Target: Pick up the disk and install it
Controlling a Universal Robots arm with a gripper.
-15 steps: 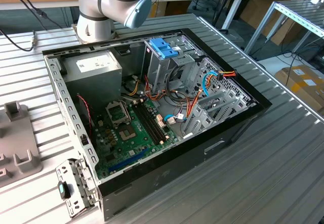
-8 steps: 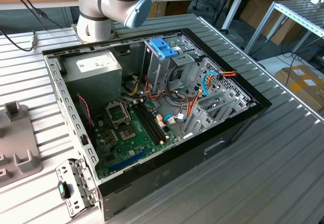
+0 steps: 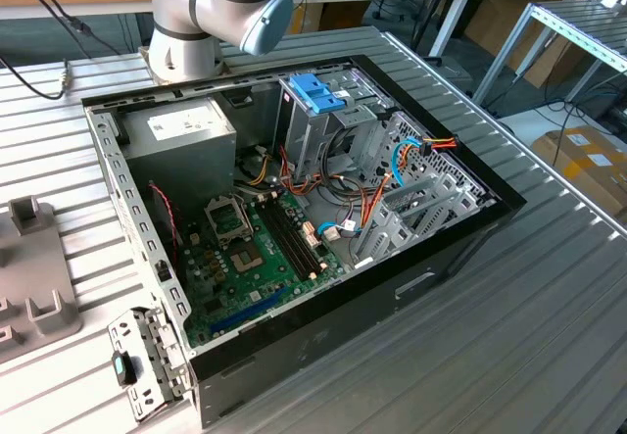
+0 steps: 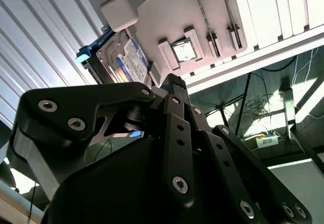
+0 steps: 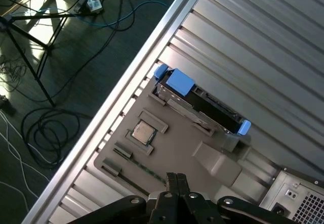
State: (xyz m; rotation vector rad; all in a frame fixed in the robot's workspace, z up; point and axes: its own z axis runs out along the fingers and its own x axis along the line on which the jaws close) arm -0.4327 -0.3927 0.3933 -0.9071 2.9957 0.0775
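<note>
First wrist view, looking down past the claw (image 5: 175, 177): tips pressed together to a narrow close, gripping nothing, hovering over the near side of a grey holder (image 5: 172, 145) on the ribbed metal table (image 5: 263, 42). Across that holder from the claw, at its far edge, the disk (image 5: 202, 102), apparently standing on its long edge in a slot, with the blue carrier showing at both ends. Between claw and disk, a processor chip (image 5: 143, 131) seated in its own recess. Disk well apart from the fingertips and untouched. Long axis along the table's ribs, crosswise to the table's edge and, by the look of it, roughly crosswise to the line from claw to disk. Second wrist view: same disk (image 4: 124, 59) beyond the closed claw (image 4: 174, 82), labelled face tilted toward the camera. Exterior view: open computer case (image 3: 343, 316) on the table, just beside the arm (image 3: 220, 3).
</note>
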